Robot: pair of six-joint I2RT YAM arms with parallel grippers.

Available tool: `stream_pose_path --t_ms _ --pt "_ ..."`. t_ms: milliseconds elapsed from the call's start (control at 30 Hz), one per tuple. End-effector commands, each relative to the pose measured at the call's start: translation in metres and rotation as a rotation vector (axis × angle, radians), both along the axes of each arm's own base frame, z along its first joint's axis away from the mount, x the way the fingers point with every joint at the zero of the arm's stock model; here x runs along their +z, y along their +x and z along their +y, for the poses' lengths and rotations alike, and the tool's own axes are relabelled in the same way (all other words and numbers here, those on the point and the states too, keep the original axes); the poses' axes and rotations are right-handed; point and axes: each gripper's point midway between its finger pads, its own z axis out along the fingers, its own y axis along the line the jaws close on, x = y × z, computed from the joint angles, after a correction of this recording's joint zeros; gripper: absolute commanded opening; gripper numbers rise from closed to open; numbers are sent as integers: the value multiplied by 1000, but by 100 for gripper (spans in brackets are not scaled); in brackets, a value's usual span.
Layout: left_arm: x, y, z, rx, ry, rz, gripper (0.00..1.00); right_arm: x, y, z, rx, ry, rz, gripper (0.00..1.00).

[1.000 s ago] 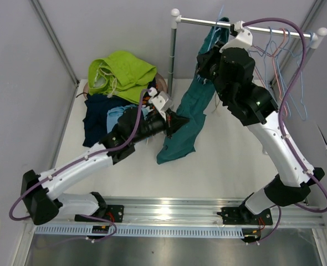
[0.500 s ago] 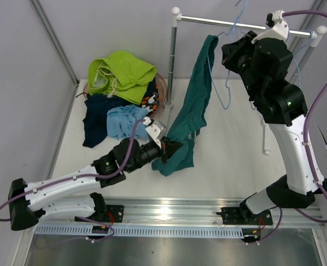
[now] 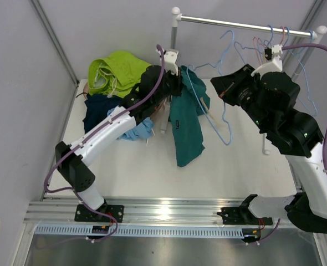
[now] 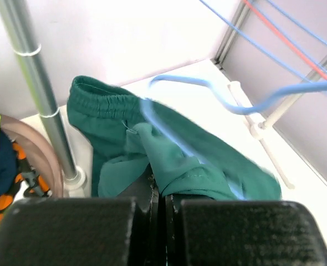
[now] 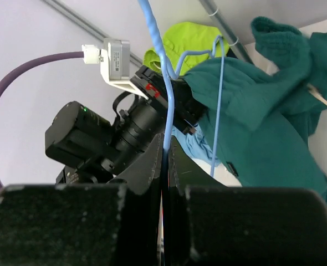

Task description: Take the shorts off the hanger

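Beneath the rail (image 3: 241, 23), both arms are raised with jaws pressed together.
The left gripper (image 4: 159, 189), arm stretched forward, pinches the dangling teal shorts (image 3: 185, 124). The right gripper (image 5: 164, 155), elbow bent high, clamps the blue hanger (image 5: 167, 111) lying across them.

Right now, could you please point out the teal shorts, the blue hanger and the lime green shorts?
teal shorts (image 3: 187, 133), top external view, lower leg.
blue hanger (image 4: 183, 78), left wrist view, curved wire.
lime green shorts (image 3: 124, 69), top external view, fabric middle.
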Motion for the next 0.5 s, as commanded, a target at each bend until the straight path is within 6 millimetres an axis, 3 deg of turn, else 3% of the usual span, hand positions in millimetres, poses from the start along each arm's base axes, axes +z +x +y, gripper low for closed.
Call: stream_pose_path --t_ms 0,33,67,100,167,200,267,300,367,400,467 --pt "46 -33 16 -35 -37 -57 0 12 -3 -17 -70 42 -17 0" --pt "61 -42 23 -35 -78 -89 0 10 4 -20 -97 8 -21 0" --pt "43 -50 30 -36 -64 -67 0 10 8 -23 -112 -5 -24 0" --pt "56 -69 49 -36 -85 -94 0 19 14 -34 -148 -6 -41 0" --pt "49 -82 73 8 -60 -83 0 17 31 -36 -155 -41 -40 0" --pt "60 -95 92 28 -59 -116 0 28 39 -51 -196 -31 -58 0" --pt "64 -101 117 94 -15 -131 0 24 59 -49 -181 -52 -46 0" --pt "90 -103 138 137 -25 -178 0 31 67 -61 -212 -47 -59 0" --pt "100 -97 154 154 -6 -181 0 32 81 -64 -206 -51 -68 0" --pt "114 -89 178 208 -1 -182 0 26 94 -64 -210 -58 -54 0" --pt "149 -76 189 212 -23 -222 0 28 110 -71 -212 -53 -60 0"
